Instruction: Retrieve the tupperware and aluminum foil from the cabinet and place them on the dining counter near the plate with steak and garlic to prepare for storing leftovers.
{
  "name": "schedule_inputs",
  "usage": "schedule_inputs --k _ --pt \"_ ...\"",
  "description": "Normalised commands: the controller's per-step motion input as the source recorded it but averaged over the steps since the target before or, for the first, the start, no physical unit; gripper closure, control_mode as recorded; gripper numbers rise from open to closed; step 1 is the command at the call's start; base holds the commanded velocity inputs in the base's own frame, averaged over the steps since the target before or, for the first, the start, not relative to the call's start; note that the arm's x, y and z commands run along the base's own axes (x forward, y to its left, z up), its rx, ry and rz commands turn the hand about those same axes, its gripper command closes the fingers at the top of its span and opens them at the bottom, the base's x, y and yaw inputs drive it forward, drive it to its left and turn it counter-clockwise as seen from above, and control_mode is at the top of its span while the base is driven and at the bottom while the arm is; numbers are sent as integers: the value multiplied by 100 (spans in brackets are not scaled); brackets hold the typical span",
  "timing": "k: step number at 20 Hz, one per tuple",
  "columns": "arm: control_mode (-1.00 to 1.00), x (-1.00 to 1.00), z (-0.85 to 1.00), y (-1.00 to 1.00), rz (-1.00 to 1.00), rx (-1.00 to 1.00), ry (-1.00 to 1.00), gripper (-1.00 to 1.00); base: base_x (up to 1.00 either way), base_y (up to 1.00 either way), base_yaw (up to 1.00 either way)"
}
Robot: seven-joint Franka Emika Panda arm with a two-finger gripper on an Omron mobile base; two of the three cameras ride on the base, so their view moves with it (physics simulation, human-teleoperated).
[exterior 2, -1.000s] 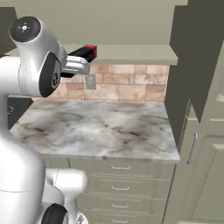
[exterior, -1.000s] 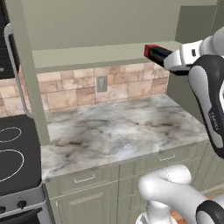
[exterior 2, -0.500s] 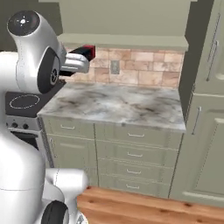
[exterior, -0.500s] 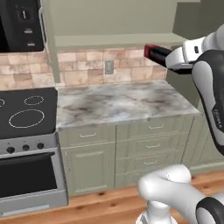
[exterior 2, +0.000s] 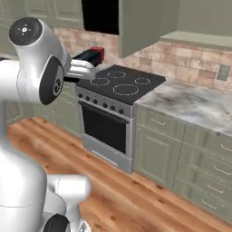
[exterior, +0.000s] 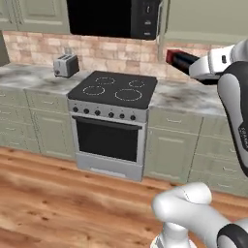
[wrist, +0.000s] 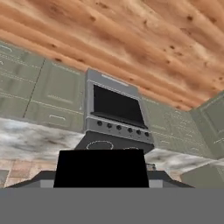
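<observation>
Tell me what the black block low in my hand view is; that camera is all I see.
Observer: It is the long black aluminum foil box with a red end, clamped in the gripper.
Operator: Is the box level?
Observer: Roughly. In the left base view it sticks out sideways from the gripper, red end outward.
Operator: What sits beside the black-topped stove?
Observer: A small silver toaster stands on the marbled countertop to the stove's left.
Operator: Anything above the stove?
Observer: A black microwave hangs over it.

A black-topped stove (exterior: pixel 112 89) is set between pale green cabinets (exterior: pixel 175 150) on a wooden floor (exterior: pixel 63 198), backed by brick tiling (exterior: pixel 104 52).
</observation>
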Motion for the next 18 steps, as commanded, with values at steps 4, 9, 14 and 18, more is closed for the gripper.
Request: schedule_inputs --k 4,9,14,18 --pt "100 0 0 0 0 0 0 100 -23 55 98" --pt "100 0 0 0 0 0 0 100 -12 60 95" --pt "100 0 0 0 0 0 0 100 9 54 85" --pt "100 0 0 0 0 0 0 100 38 44 77"
